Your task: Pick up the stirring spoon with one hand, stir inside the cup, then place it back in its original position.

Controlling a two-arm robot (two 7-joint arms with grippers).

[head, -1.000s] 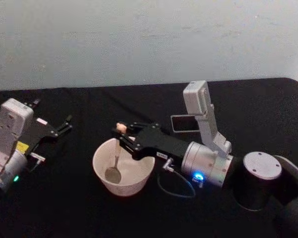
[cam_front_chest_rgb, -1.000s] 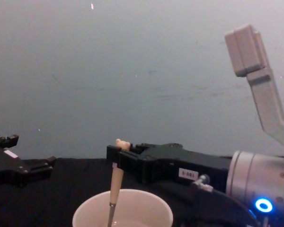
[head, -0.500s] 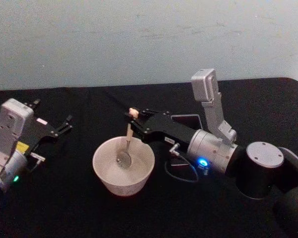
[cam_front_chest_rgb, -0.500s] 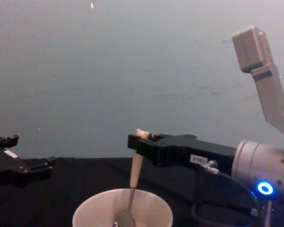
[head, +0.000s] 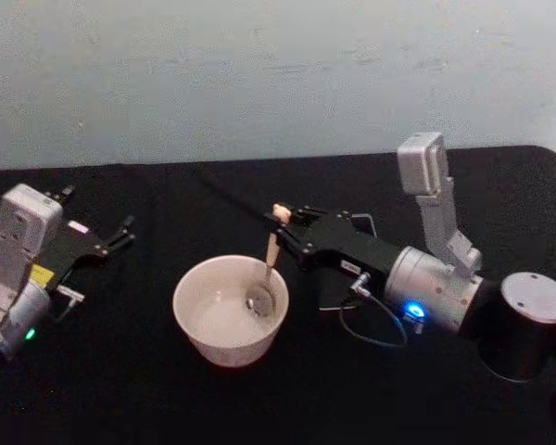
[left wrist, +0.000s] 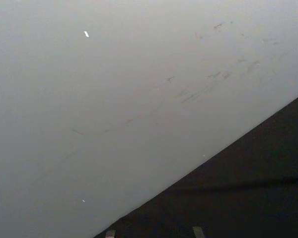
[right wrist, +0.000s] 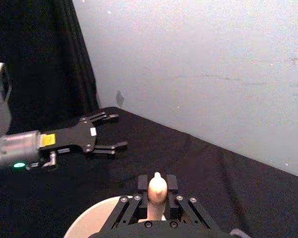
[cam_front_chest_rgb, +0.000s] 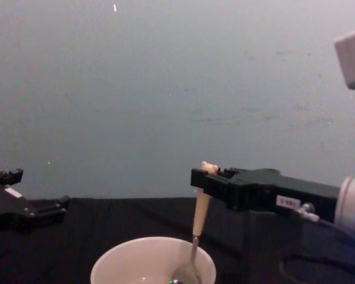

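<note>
- The left gripper (head: 120, 234) is resting at the left edge of the head view, fingers spread apart and holding nothing.
- The cup (head: 227, 348) is sitting at lower centre. The spoon (head: 271, 250) is standing inside it, and its bowl has swept from the cup's left side to its right wall.
- The right gripper (head: 287, 222), just right of centre, is clamping the spoon's handle top. Stirring appears to be under way, and the return step is not yet done.

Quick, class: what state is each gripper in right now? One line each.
Left gripper: open, holding nothing, parked on the left.
Right gripper: shut on the spoon, whose bowl is inside the cup.
</note>
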